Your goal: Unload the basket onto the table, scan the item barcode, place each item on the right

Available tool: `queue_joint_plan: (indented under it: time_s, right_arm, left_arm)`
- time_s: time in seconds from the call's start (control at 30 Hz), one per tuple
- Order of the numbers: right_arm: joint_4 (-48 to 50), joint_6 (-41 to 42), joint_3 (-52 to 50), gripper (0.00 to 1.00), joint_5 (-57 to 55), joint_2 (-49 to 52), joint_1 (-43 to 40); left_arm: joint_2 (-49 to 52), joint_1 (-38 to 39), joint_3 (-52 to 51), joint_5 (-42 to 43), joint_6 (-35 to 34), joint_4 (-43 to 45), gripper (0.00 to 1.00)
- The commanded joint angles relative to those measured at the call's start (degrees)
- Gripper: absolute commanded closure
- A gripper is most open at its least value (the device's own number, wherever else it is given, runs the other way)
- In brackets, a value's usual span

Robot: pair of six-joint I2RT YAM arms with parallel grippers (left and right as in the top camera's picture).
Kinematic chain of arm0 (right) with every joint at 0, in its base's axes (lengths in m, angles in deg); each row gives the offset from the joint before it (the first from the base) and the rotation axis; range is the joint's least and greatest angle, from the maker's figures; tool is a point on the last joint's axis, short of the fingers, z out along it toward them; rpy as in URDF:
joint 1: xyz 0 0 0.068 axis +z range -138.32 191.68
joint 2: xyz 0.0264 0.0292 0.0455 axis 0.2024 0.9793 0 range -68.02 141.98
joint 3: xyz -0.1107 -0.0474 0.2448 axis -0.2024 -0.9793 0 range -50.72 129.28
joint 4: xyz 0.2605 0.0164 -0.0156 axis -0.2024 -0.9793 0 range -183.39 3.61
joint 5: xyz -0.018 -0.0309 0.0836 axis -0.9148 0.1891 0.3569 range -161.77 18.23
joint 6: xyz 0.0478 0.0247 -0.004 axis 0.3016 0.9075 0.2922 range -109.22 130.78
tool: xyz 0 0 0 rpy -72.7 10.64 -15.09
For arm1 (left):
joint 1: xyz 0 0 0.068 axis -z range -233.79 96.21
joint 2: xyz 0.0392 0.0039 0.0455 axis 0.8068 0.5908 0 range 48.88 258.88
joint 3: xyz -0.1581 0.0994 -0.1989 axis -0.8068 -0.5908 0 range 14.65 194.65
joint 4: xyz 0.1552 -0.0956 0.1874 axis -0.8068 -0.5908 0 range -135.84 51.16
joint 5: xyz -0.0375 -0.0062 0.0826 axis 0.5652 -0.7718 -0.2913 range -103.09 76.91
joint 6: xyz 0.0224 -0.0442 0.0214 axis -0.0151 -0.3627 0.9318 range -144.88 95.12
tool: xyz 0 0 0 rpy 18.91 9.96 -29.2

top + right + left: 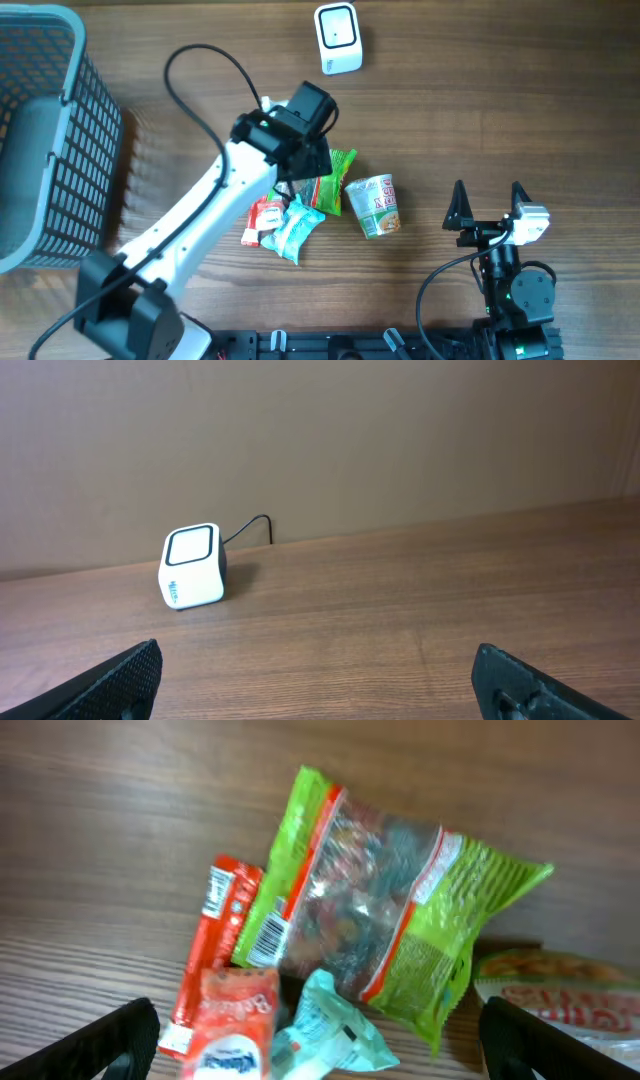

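Left pincer wide open, empty, seemingly clear of green bag.

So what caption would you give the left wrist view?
Open left tool above a green snack bag, red packets and a teal pouch on a wooden table.

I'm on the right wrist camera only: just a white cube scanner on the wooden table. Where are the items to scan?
Observer: Overhead shows a mid-table pile: a green snack bag with a clear window, a red sachet, a teal packet and a printed paper noodle cup.
Operator: Is the left gripper holding one?
Observer: No, the left gripper hangs open over the pile, nothing between its fingers.
Operator: Any barcode showing?
Observer: Yes, a white barcode faces up on the green snack bag's left edge.
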Motion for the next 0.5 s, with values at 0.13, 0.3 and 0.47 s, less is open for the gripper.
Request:
queue_joint_plan:
  time_s: [0.13,0.3,0.47]
  right_arm:
    - [0.31,0.09,-0.07,0.0,-0.26,-0.26,-0.09]
    - [0.31,0.09,-0.07,0.0,-0.26,-0.26,-0.09]
    - [0.31,0.09,-0.07,0.0,-0.26,-0.26,-0.09]
  left_arm:
    - [-3.32,-18.12,1.18,4.44,1.81,0.2,0.0]
    - [-3.04,-27.69,1.16,4.42,1.84,0.63,0.0]
    - [-2.34,-28.37,1.16,4.44,1.81,0.55,0.0]
